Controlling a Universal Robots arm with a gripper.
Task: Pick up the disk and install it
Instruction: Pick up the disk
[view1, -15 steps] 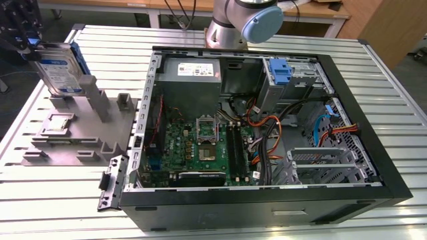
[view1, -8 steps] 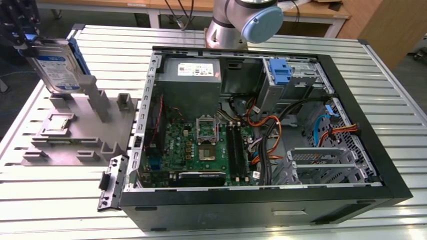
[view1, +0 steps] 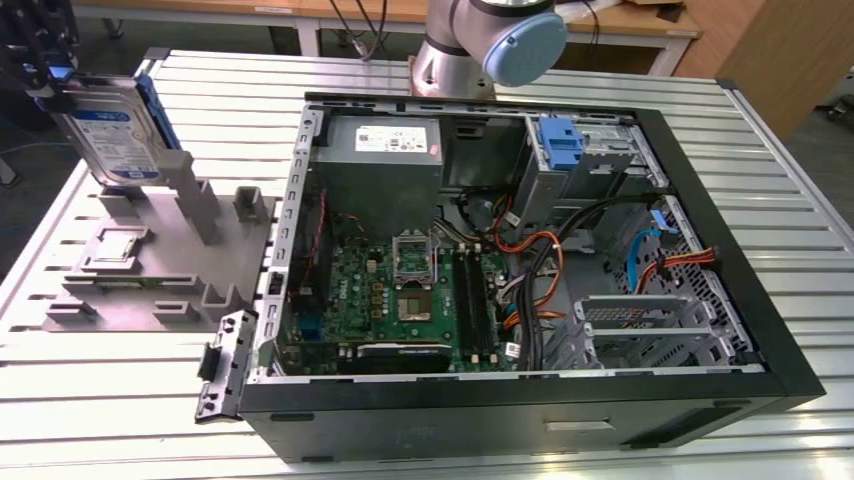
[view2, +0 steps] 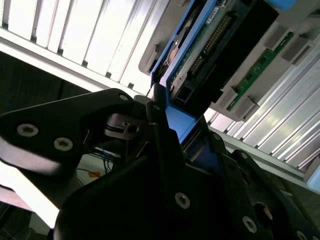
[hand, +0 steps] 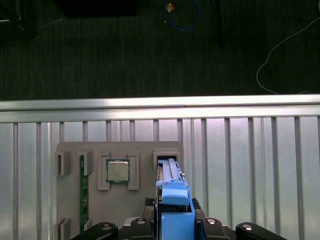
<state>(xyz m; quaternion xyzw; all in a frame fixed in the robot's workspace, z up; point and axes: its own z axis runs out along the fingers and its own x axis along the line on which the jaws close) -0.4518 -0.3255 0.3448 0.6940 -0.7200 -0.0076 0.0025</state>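
The disk (view1: 114, 135), a silver-grey drive with a white-and-blue label and blue side rails, stands upright on edge at the exterior view's far left. My gripper (view1: 54, 85) is shut on its top end from above. Its lower edge is level with the posts of the grey fixture (view1: 147, 260); whether it still sits in its slot I cannot tell. The first wrist view looks down the disk's blue rail (hand: 175, 200), clamped in the gripper (hand: 175, 222). The disk's connector end (view2: 200, 50) and the gripper (view2: 175, 135) also appear in the second wrist view.
The fixture (hand: 70, 155) also holds a small square chip (hand: 117, 171) and a green memory stick (hand: 82, 195). The open computer case (view1: 787, 380) lies at the exterior view's right, with a blue bracket (view1: 561, 145) at its far side and a metal drive cage (view1: 641, 320). The arm's base (view1: 487, 45) stands behind it.
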